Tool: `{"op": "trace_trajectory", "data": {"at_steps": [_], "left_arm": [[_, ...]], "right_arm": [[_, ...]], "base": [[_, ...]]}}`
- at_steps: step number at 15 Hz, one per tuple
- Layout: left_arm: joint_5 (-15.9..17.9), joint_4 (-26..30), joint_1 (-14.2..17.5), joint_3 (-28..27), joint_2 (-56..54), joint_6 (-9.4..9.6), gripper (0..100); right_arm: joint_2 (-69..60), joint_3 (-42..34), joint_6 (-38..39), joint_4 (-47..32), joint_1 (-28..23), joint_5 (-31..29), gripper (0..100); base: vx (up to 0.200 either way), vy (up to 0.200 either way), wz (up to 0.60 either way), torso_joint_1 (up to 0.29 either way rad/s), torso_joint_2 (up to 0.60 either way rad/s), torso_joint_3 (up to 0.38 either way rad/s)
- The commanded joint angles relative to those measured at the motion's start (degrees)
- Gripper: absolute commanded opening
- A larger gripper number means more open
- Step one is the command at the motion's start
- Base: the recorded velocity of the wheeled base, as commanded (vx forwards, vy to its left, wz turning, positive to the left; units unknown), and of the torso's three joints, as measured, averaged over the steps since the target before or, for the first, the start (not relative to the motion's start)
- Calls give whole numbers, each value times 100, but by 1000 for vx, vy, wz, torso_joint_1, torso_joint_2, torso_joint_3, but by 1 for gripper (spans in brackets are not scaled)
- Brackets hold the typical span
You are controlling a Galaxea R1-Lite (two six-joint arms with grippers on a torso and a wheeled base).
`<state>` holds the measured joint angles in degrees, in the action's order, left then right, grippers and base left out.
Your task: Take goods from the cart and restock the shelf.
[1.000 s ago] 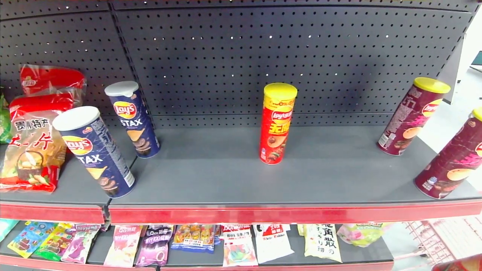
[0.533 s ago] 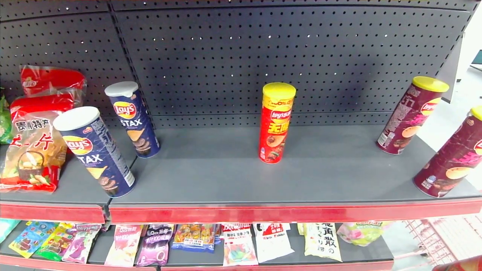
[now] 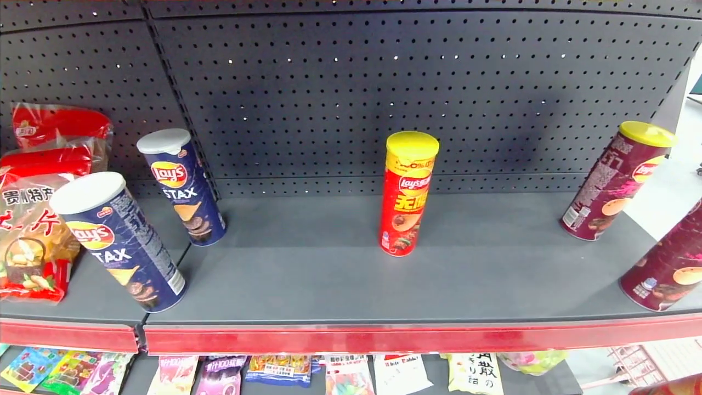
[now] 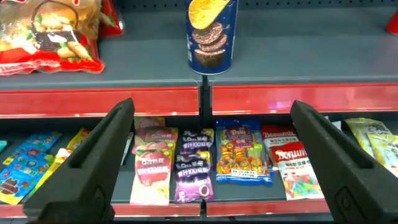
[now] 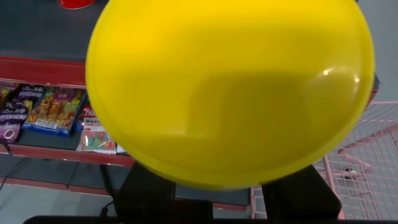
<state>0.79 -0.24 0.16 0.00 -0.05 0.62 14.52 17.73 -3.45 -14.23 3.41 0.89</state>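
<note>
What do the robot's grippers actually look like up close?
The left gripper has two plain matte-black fingers, long and wedge-shaped, broad at the base and narrowing toward the tips, with flat inner faces. Of the right gripper, two blocky black fingers show; the yellow-lidded can hides the rest.

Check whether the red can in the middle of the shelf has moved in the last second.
No. The red can stands at the same spot on the shelf; the whole head view shifted, so the camera moved, not the can.
</note>
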Motion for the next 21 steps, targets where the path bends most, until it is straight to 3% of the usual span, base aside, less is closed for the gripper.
{"op": "trace_trajectory", "data": {"at_steps": [1,7,8,9,11,14,15,16,17,18,20,21], "left_arm": [[0,-2,2,0,5,-1,100],[53,-2,-69,0,198,-1,100],[158,-2,-69,0,181,26,100],[589,-11,-69,-9,181,193,100],[633,-11,-69,0,181,272,100],[633,-20,-69,0,163,201,100],[659,-160,-139,-580,488,-168,100],[633,-151,-244,-1854,2035,-449,100],[738,-160,-262,-2619,2721,-510,100],[1186,-187,-482,-3103,3230,-423,100],[2522,-248,-1114,-3270,3723,-132,100],[2874,-283,-1290,-3313,4074,-18,100]], "right_arm": [[-37,-6,2,-19,19,69,0],[-582,-173,-7,-10,72,447,0],[-617,-199,-7,-19,107,535,0],[-661,-199,-7,-28,107,579,0],[-599,-234,55,-36,116,579,0],[-468,-357,64,-36,116,579,0],[-353,-340,64,-28,98,570,0],[-301,-322,64,-28,107,570,0],[-292,-287,55,-28,107,579,0],[-309,-278,46,-19,107,588,0],[-327,-340,46,-10,116,597,0],[-336,-366,46,-19,116,597,0]], "base": [[0,0,0,0,0,0],[0,0,0,0,0,0],[0,0,0,0,0,0],[0,0,0,0,0,0],[0,0,0,0,0,0],[0,0,0,0,0,0],[0,0,0,0,0,0],[0,0,0,0,0,0],[0,0,0,0,0,0],[0,0,0,0,0,0],[0,0,0,0,0,0],[0,0,0,0,0,0]]}}
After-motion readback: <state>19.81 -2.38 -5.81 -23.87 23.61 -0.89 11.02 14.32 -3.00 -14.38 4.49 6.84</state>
